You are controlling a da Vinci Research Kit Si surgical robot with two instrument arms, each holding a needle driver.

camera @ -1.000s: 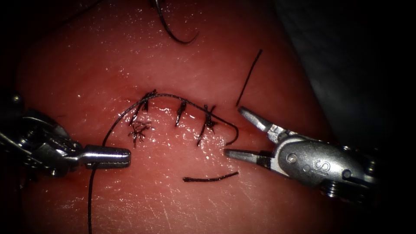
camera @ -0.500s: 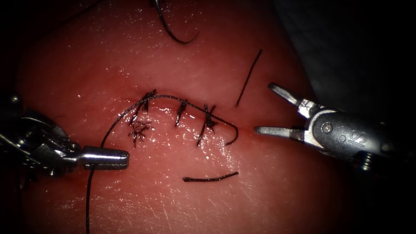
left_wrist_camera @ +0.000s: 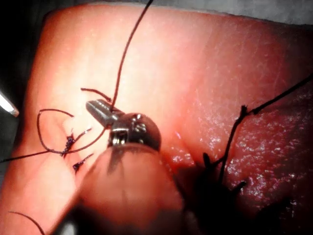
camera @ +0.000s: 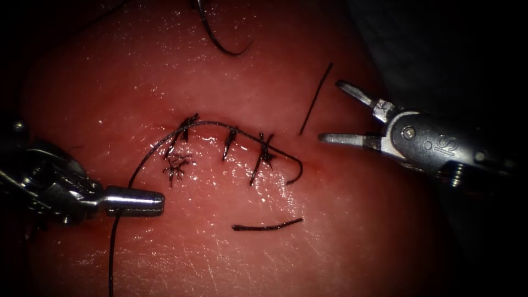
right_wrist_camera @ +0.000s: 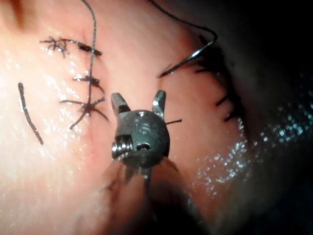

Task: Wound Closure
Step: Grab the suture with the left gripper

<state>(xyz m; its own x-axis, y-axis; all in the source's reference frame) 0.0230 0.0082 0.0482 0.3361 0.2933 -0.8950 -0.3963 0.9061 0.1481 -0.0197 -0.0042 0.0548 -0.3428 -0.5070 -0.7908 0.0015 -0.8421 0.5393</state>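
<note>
Left claw (camera: 144, 201): shut on the thread (camera: 122, 220), left of the cut (camera: 231, 144).
Right claw (camera: 335, 113): wide, empty, right of the cut.
Needle (right_wrist_camera: 188, 61): lying on the tissue (camera: 341, 231), probably free of it (far edge, dim).
Axis: thread runs from the stitches down-left.
Risk: a hard pull might tear stitches.

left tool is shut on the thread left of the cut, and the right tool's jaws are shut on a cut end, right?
Not quite. The left tool is shut on the thread, but the right tool has its jaws open and holds nothing, as the endoscope view shows; the cut end lies free beside it.
</note>
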